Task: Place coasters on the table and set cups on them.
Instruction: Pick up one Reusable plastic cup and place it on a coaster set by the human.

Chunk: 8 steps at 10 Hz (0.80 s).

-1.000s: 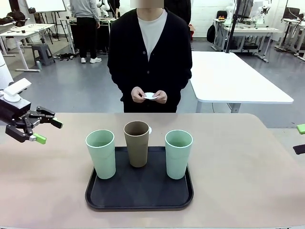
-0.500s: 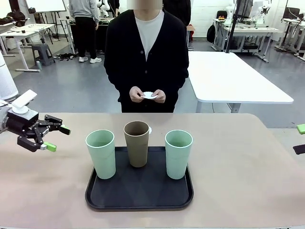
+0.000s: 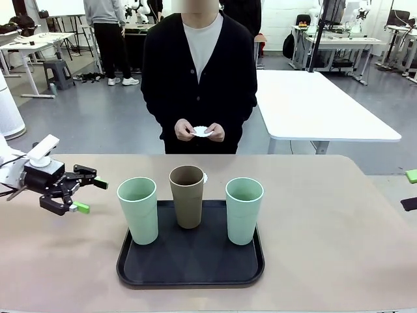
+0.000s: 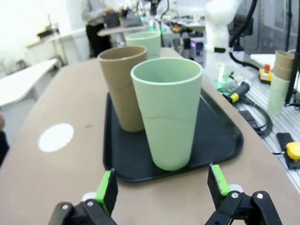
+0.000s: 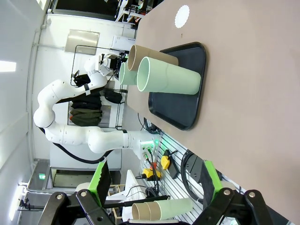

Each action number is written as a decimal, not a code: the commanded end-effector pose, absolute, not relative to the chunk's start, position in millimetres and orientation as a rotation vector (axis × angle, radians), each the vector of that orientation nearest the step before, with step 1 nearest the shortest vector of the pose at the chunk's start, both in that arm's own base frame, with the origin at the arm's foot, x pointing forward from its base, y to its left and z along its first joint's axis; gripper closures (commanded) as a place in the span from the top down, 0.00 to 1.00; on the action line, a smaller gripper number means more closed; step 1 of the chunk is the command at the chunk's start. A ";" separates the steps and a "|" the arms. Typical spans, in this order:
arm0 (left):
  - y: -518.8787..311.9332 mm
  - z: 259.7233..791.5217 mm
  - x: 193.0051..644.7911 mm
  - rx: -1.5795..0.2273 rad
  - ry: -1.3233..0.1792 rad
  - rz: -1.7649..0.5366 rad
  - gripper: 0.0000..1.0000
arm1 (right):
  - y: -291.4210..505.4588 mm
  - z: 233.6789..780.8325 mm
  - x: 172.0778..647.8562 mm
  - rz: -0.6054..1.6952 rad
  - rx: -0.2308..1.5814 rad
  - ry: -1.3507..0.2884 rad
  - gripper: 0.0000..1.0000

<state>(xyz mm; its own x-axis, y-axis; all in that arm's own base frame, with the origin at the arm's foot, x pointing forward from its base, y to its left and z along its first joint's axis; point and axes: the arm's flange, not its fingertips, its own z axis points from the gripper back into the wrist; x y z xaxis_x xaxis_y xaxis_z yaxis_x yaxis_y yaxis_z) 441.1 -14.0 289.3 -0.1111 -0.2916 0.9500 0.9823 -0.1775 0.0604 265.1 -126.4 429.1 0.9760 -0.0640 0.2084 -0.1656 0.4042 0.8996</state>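
Since a second ago my left gripper (image 3: 91, 195) has travelled rightward from the left edge of the table (image 3: 326, 228). It now hangs above the tabletop, near the left green cup (image 3: 138, 210) but apart from it. Its jaws stand wide with nothing between them, and in my left wrist view that cup stands straight ahead, beyond the green pads (image 4: 107, 190).

All three cups stand upright on the black tray (image 3: 189, 264), which lies on the table in front of me. The left green cup is on the tray's left side. The brown cup (image 3: 187, 195) is in the middle, farther back. One white coaster (image 4: 56, 137) lies flat on the bare table just behind the brown cup, off the tray. From the front I see only a sliver of it past the cup's rim.

Across the table the person stands with both hands (image 3: 203, 132) together at waist height, pinching something small and white that looks like more coasters. I cannot tell how many.

The right green cup (image 3: 244, 210) stands on the tray's right side. At the far right my right gripper (image 3: 410, 189) is held well above the tabletop, well apart from the tray. Its jaws are spread wide and empty.
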 end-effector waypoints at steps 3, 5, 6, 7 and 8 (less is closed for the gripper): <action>-41.2 271.0 458.7 -1.080 -1.045 -1.533 1.00 | -126.4 428.4 265.5 0.066 1.167 -0.228 1.00; -57.6 266.4 463.3 -1.107 -0.999 -1.506 1.00 | -126.4 428.4 265.5 0.066 1.167 -0.228 1.00; -63.3 263.3 462.3 -1.116 -0.979 -1.497 1.00 | -126.4 428.4 265.5 0.066 1.167 -0.228 1.00; -67.0 260.0 462.6 -1.130 -0.957 -1.484 1.00 | -126.4 428.4 265.5 0.066 1.167 -0.228 1.00; -70.7 258.7 460.7 -1.169 -0.937 -1.452 1.00 | -126.4 428.4 265.5 0.066 1.167 -0.228 1.00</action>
